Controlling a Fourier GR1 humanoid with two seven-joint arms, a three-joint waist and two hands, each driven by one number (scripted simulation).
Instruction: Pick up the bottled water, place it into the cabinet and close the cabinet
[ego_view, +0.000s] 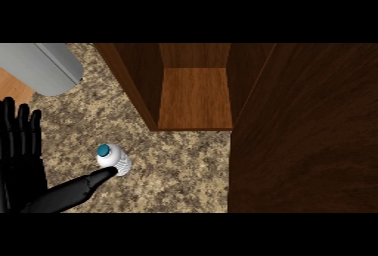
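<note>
The left robot hand (21, 145) stood open at the left edge of the head view, black fingers straight and pointing up, its thumb (87, 184) stretched out to the right until the tip touched, or very nearly touched, the lower side of the small white plastic water bottle with a teal cap (112, 159); from this steep angle I could not tell for sure whether there was contact. Nothing was held, and the right robot hand showed nowhere. The bottle stood upright on the speckled brown stone bench (184, 170), near the front edge of the open dark wooden cabinet (195, 95) but clearly outside it, down and to the left of the opening. The cabinet's dark wooden door (303, 130) hung wide open at the right. A grey rounded metal appliance (46, 67) sat at the upper left. The risk, as I judged it, was that the thumb alone pressing against the base of a light, upright bottle would tip or slide it away before the fingers curled round. A toppled bottle could then roll across the bench, away from the cabinet.
</note>
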